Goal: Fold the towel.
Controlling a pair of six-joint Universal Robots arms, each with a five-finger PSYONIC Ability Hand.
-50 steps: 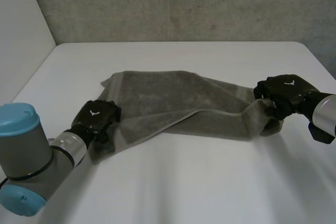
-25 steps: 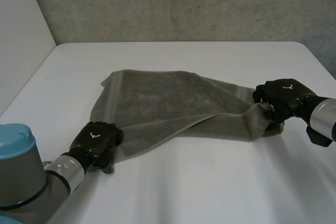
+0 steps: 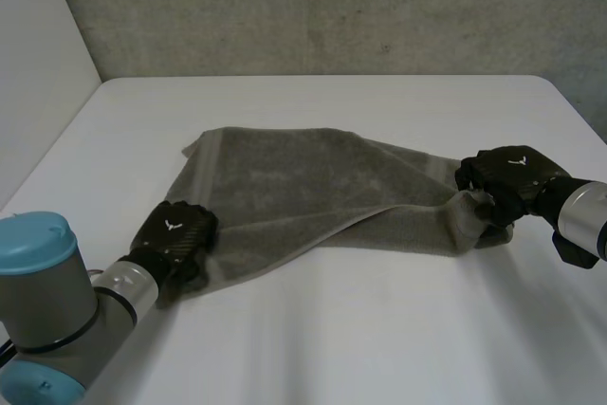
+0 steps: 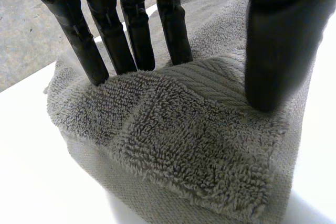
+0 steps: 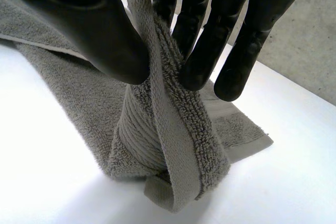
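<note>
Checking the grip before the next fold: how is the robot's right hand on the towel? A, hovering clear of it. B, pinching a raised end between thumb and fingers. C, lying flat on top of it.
B: in the right wrist view, the right hand squeezes an upright end of the towel between thumb and fingers.

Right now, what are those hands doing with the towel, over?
Left hand closing on towel at near corner. Right hand pinching its right end, bunched. Towel loosely folded over itself. Nothing in the way.
</note>
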